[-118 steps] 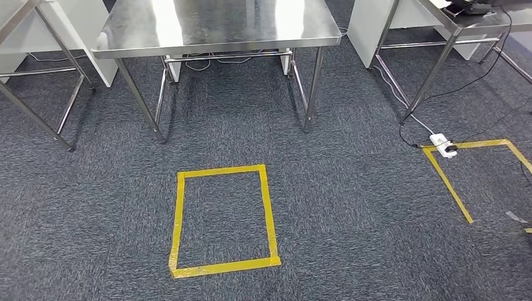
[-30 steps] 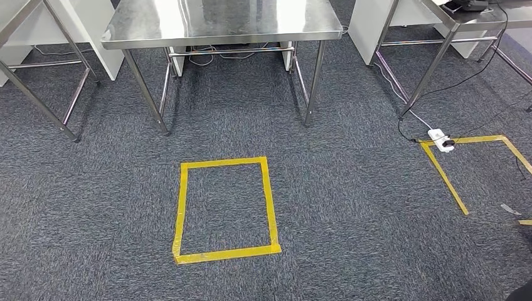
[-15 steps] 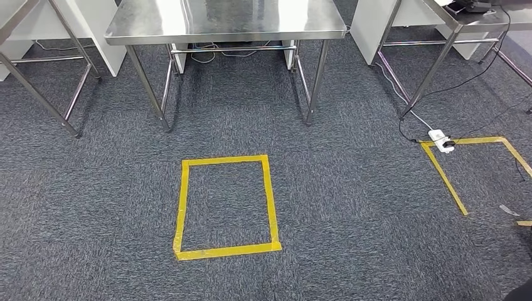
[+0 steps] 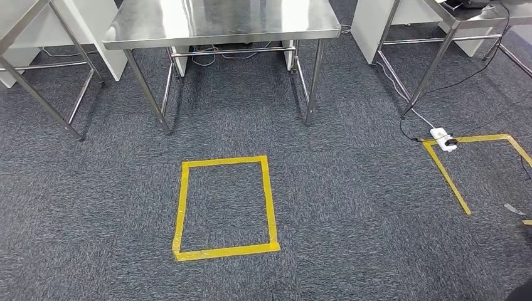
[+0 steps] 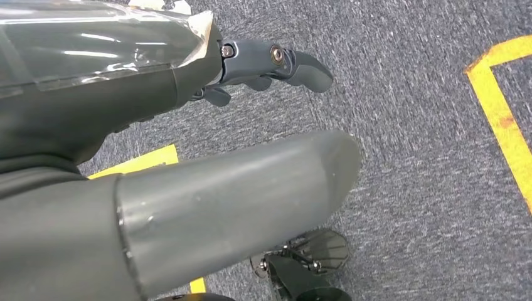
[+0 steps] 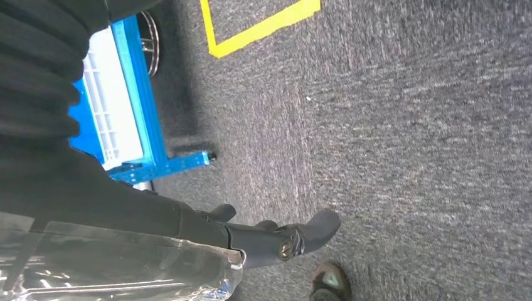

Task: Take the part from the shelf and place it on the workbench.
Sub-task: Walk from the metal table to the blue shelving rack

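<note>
On the carpet ahead of the robot you have a yellow tape rectangle (image 4: 226, 208), and beyond it a steel bench (image 4: 223, 22) with a bare, reflective top; a second tape outline (image 4: 467, 169) lies off to the right beside a white power strip (image 4: 444, 139).

Left hand (image 5: 263, 69): hangs over the carpet, dark fingers loosely extended, nothing in them. Right hand (image 6: 276, 238): also hanging, fingers apart and slightly curled, nothing held. A blue and white crate frame (image 6: 125, 119) stands close beside the right arm.

The part and the shelf cannot be located from these views, so you cannot say where the part sits. Judgement: the fetch has not started; neither hand carries anything and the bench top carries nothing to place.

Handling: weight, stiffness and surface of the part are unknown. Advise you treat it as possibly smooth and rigid, take hold across its widest firm faces, and avoid thin edges until you see it.
</note>
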Controlling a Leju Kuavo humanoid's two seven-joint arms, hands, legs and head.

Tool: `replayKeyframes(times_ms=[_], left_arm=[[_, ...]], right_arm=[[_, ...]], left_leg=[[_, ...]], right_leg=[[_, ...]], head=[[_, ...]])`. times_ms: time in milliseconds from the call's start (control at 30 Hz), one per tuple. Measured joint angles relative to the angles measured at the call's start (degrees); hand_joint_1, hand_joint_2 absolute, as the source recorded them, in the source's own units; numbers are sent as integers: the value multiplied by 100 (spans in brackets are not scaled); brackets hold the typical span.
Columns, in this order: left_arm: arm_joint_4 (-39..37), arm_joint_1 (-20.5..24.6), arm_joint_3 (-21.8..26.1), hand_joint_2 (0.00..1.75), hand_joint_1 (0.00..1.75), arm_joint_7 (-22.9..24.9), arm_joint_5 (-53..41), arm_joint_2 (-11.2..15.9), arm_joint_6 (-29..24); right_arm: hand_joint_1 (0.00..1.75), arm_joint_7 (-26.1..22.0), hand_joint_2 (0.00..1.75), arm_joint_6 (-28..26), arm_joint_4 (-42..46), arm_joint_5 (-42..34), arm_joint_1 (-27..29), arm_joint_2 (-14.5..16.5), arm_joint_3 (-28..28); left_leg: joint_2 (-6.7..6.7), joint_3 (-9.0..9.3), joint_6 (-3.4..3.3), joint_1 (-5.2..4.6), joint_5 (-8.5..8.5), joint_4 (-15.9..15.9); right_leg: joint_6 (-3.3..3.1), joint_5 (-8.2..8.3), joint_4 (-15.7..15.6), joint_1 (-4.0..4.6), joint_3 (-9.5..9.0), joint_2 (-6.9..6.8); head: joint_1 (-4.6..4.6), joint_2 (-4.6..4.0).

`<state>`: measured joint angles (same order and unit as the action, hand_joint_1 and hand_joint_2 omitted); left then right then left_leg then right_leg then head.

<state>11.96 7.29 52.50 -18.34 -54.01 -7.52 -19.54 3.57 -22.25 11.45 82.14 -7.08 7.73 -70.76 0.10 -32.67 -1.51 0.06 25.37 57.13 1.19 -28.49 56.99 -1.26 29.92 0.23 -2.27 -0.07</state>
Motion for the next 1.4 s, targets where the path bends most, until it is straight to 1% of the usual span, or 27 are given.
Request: replayKeyframes(times_ms=[67,100,133,167,200,267,300,367,433,500,533,567,600,667,700,733,833,900,933,1000,1033,1067,1100,1167,1233,1300,1400], left_arm=[[0,-1,1,0,0,-2,0,3,0],[0,-1,1,0,0,-4,0,6,0],[0,-1,1,0,0,-5,0,9,0],[0,-7,1,0,0,-7,0,10,0],[0,-13,1,0,0,-9,1,11,0],[1,-24,0,0,0,-16,2,25,1],[2,-25,1,0,0,-19,3,32,2],[2,-27,1,0,0,-23,6,32,2],[2,-23,2,0,0,-25,8,25,3],[2,-28,2,0,0,-26,8,20,4],[1,-35,2,0,0,-25,8,16,4],[1,-39,2,0,0,-25,8,10,4],[0,-42,2,0,0,-25,8,4,4],[0,-41,2,0,0,-25,8,-6,4],[0,-39,2,0,0,-25,8,-8,4],[0,-38,2,0,0,-26,9,-8,3],[0,-38,2,0,0,-30,8,-5,4],[0,-39,2,0,0,-32,7,-2,4],[0,-38,2,0,0,-32,7,-1,4],[-1,-41,2,0,0,-32,7,-1,5],[-1,-44,2,0,0,-32,7,-2,6],[-1,-48,2,0,0,-32,7,-2,7],[-1,-49,2,0,0,-33,7,-2,7],[0,-45,2,0,0,-34,7,6,7],[0,-28,2,0,0,-37,7,19,6],[0,-21,1,0,0,-39,7,24,5],[0,-26,2,0,0,-39,7,21,3]], right_arm=[[0,-4,175,0,0,-1,-1,3,3],[0,-7,175,0,0,-2,-3,5,7],[0,-10,175,0,0,-2,-5,5,12],[0,-12,175,0,0,-2,-2,4,18],[0,-14,175,0,0,-2,0,4,26],[0,-21,175,0,0,-2,1,15,36],[0,-28,175,0,0,-2,-3,25,38],[0,-39,175,0,1,-2,-9,30,39],[0,-42,175,2,1,-2,-9,21,40],[0,-42,175,5,0,-2,-1,12,40],[0,-42,175,7,0,-2,7,7,40],[0,-42,175,9,0,-2,15,2,40],[0,-42,175,13,0,-2,19,-5,40],[0,-44,175,22,0,-2,15,-19,40],[0,-45,175,28,0,-2,12,-22,40],[0,-46,175,36,0,-2,11,-22,40],[0,-46,175,54,0,-2,14,-23,40],[0,-48,175,67,0,-2,13,-25,42],[0,-50,175,80,0,-1,12,-26,42],[0,-58,175,105,0,1,14,-27,42],[0,-62,175,116,0,2,17,-26,42],[0,-66,175,120,0,3,19,-25,42],[0,-73,175,125,0,7,20,-24,43],[0,-90,175,147,0,15,15,-20,49],[0,-105,175,174,0,25,11,-14,61],[0,-109,175,188,0,32,11,-12,69],[0,-110,175,203,0,34,10,-9,75]], left_leg=[[-1,-15,17,21,12,19],[-2,-54,38,35,91,108],[-3,-114,60,47,207,251],[-4,-318,88,56,449,722],[-4,-330,73,55,498,831],[16,-182,-30,1,393,622],[26,58,-104,-27,181,134],[44,143,-171,-17,93,-89],[50,168,-213,15,22,-187],[47,148,-226,10,8,-193],[45,145,-223,8,7,-190],[40,144,-218,10,7,-184],[31,143,-207,15,10,-170],[10,128,-155,21,41,-101],[0,113,-115,13,67,-53],[-8,96,-76,1,86,-17],[-23,60,7,8,100,26],[-25,-36,65,43,266,242],[-24,-154,95,56,442,514],[-23,-502,135,64,837,1285],[-23,-642,141,66,940,1585],[-23,-696,134,67,934,1702],[-22,-631,115,66,815,1581],[19,-241,38,52,431,822],[85,66,-32,11,224,195],[89,103,-67,-31,212,66],[35,130,-155,-19,121,-48]], right_leg=[[-33,19,-9,-27,-18,-2],[-65,36,-13,-37,-24,-5],[-96,52,-15,-42,-26,-8],[-124,68,-14,-27,-7,-14],[-148,80,-13,2,7,-17],[-139,97,-19,62,37,-32],[-112,105,-32,87,33,-38],[-70,42,63,109,97,-43],[-85,-226,588,108,357,-32],[-82,-536,1372,79,729,-26],[-51,-598,1605,62,835,-26],[0,-571,1632,44,839,-27],[66,-453,1411,23,724,-27],[172,-140,592,-21,310,-25],[170,-33,258,-25,152,-20],[138,18,71,-20,60,-14],[-2,48,27,-7,42,-12],[-74,80,19,-33,46,-17],[-99,91,15,-42,54,-20],[-128,101,17,-26,79,-30],[-133,103,18,-17,89,-35],[-137,105,18,-8,93,-40],[-137,105,19,-2,90,-45],[-135,105,18,10,71,-53],[-122,103,22,45,73,-71],[-88,109,14,65,86,-106],[-22,36,116,75,147,-123]], head=[[-3,0],[3,0],[13,0],[27,0],[44,0],[56,0],[58,0],[54,0],[34,0],[17,0],[15,0],[15,0],[13,0],[9,0],[7,0],[7,0],[18,0],[33,0],[44,0],[70,0],[72,0],[74,0],[76,0],[79,0],[80,0],[81,0],[75,0]])
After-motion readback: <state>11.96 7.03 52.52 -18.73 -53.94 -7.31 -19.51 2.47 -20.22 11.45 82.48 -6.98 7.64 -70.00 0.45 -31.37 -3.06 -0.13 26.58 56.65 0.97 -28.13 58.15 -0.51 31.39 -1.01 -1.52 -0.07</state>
